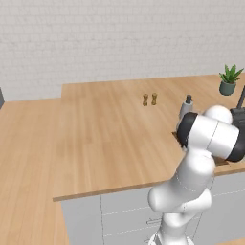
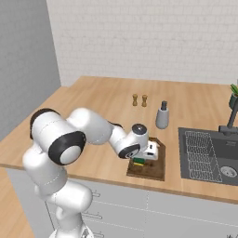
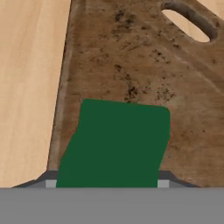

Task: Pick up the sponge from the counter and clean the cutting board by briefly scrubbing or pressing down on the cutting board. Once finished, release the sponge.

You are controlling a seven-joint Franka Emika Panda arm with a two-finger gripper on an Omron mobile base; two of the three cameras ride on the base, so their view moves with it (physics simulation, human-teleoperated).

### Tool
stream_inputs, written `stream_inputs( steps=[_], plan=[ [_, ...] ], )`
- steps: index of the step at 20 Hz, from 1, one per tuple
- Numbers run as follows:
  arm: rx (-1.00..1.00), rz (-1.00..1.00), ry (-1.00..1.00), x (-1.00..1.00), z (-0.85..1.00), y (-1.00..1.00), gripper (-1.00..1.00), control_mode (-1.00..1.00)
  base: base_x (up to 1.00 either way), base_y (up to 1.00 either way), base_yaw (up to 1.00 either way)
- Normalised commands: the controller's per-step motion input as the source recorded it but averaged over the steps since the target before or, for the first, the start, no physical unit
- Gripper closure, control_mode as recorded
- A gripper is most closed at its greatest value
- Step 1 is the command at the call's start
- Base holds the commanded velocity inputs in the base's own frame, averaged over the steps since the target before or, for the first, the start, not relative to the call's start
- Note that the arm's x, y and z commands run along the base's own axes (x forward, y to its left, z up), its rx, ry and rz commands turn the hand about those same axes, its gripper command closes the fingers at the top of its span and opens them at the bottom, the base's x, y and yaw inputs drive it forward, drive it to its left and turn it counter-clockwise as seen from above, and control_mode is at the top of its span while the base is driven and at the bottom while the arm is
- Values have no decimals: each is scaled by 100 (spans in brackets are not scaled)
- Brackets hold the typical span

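From the left base view we see the arm hiding most of the cutting board (image 1: 178,137) at the tabletop (image 1: 105,139) near edge. From the right, the claw (image 2: 139,160) presses the sponge (image 2: 138,161) onto the board directly beneath it. In the hand view the dark green sponge sits clamped between the closed-in fingers.

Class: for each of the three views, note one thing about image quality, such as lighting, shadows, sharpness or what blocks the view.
Left base view: flat, even light, soft focus; the arm's bulk hides most of the cutting board. Right base view: faint shadow under the gripper and sponge, no glare. Hand view: board grain sharp, sponge a flat, textureless green.
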Motion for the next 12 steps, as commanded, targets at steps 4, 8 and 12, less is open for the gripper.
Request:
stream_inputs(
  steps=[4,8,12],
  plan=[
    [0,0,0,-57,0,0,100,-100,0,0,0],
    [0,0,0,-52,0,0,100,-100,0,0,0],
    [0,0,0,-50,0,-2,100,-100,0,0,0]
  ],
)
